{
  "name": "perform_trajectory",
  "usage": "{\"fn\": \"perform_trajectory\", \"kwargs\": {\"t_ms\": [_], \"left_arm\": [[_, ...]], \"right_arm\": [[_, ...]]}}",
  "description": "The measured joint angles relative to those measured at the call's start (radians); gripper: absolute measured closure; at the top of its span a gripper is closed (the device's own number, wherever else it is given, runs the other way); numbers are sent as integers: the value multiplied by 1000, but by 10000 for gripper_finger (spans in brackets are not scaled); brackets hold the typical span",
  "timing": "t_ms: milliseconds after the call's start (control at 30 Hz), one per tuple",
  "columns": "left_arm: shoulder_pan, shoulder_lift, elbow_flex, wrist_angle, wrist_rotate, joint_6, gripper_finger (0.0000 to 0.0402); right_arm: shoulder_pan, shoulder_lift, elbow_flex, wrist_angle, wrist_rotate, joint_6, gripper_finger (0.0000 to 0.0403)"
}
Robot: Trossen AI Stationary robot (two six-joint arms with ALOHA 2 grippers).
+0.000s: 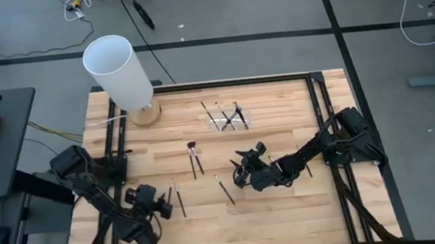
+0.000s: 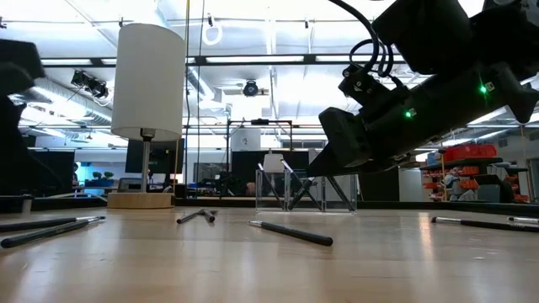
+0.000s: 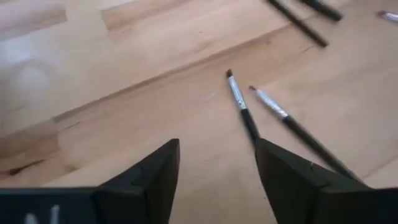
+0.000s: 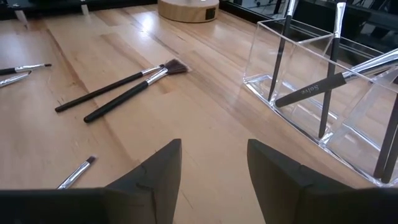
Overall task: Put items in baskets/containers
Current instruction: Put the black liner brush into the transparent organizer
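Thin dark-handled brushes lie flat on the wooden table: a pair (image 1: 194,158) near the middle, one (image 1: 224,189) toward the near edge, and two (image 1: 177,198) beside my left gripper (image 1: 162,207). That gripper hovers open by the near-left corner, with the two brushes (image 3: 242,106) just beyond its fingertips (image 3: 217,149). My right gripper (image 1: 242,168) is open over the table's middle, touching nothing. In its wrist view (image 4: 214,149) the pair (image 4: 124,87) and the clear plastic holder (image 4: 323,93) lie ahead. The holder (image 1: 229,119) stands toward the far edge with several brushes leaning inside it.
A tall white cylinder on a wooden base (image 1: 121,71) stands at the far left corner. Another brush (image 2: 488,223) lies under the right arm. Black rails (image 1: 321,112) frame the table. Bare wood (image 1: 281,204) stretches along the near edge.
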Motion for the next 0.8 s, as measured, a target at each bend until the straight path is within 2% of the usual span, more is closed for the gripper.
{"fn": "perform_trajectory", "kwargs": {"t_ms": [167,300,600,800], "left_arm": [[16,1,-42,146,-71,56,142],[44,6,-104,283,-87,123,131],[66,14,-180,399,-167,209,165],[65,85,-182,438,-239,259,180]], "right_arm": [[0,0,0,2,0,0,219],[0,0,0,3,0,3,219],[0,0,-1,3,0,4,219],[0,0,-1,2,-1,27,219]]}}
